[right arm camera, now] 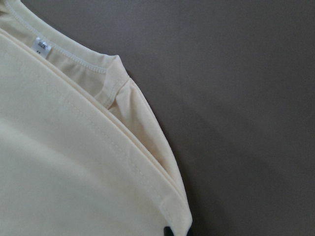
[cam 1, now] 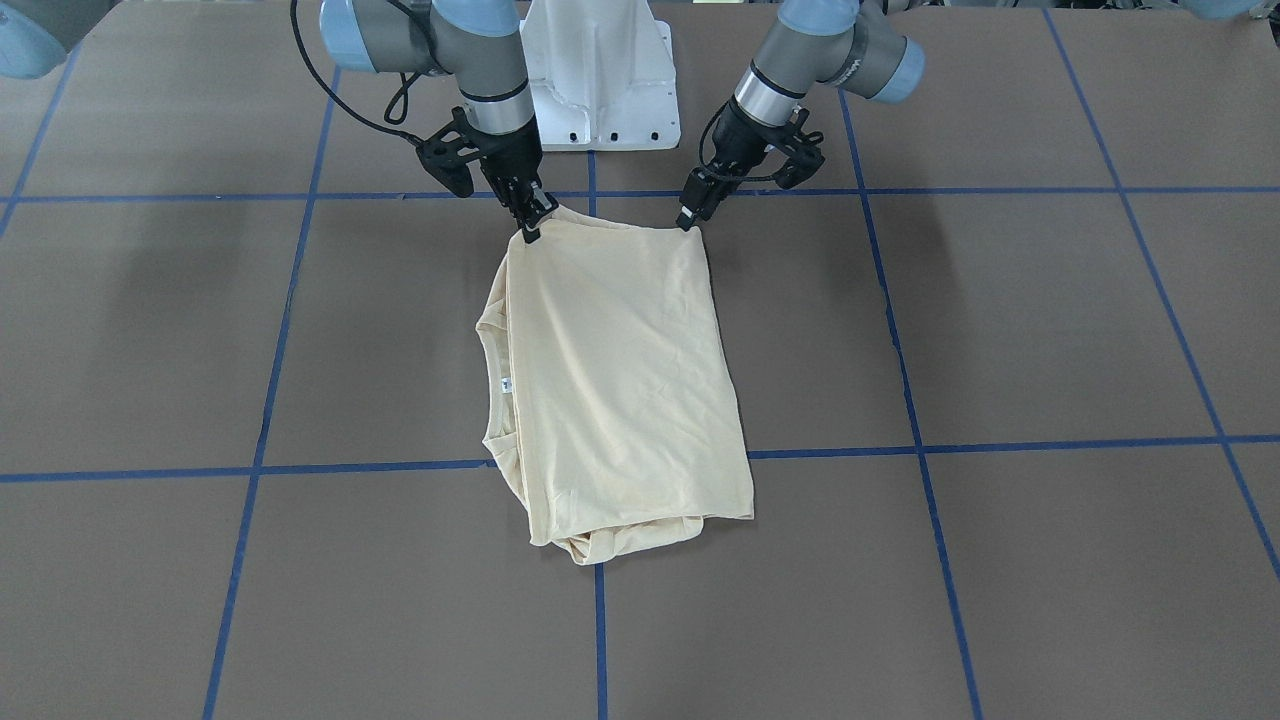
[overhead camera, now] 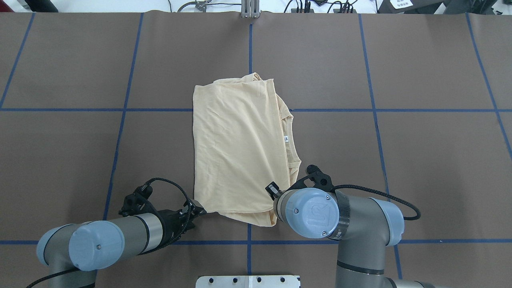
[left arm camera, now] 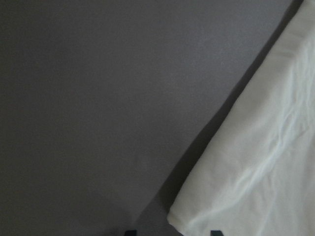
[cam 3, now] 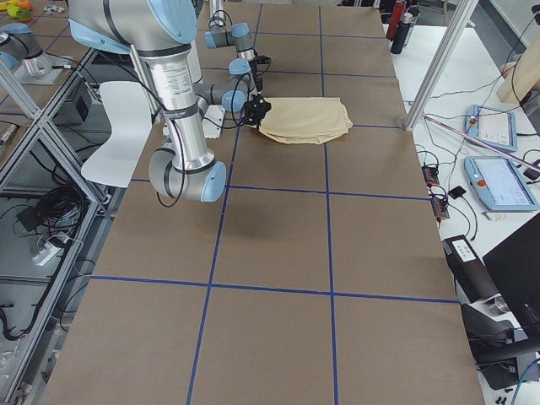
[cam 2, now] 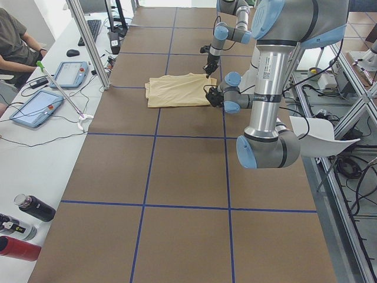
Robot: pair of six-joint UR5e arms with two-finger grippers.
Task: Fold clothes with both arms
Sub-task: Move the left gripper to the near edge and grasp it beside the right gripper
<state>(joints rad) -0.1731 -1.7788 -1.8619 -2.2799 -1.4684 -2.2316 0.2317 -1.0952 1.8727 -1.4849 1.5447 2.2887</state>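
At the edge nearest the robot, one corner of the folded T-shirt (cam 1: 620, 370) is pinched in the pressed-together right gripper (cam 1: 528, 222). The other corner is straddled by the left gripper (cam 1: 690, 215), whose fingertips (left arm camera: 130, 232) are seen spread around the cloth, apparently so that both corners can be carried over together. Beyond them the shirt is laid flat mid-table (cam 1: 1000, 300), its neck label (cam 1: 507, 384) exposed on the robot's right and its far edge bunched.

Grey-silver arms (overhead camera: 360, 224), light-blue joint caps (overhead camera: 312, 212), black cables (overhead camera: 372, 190).
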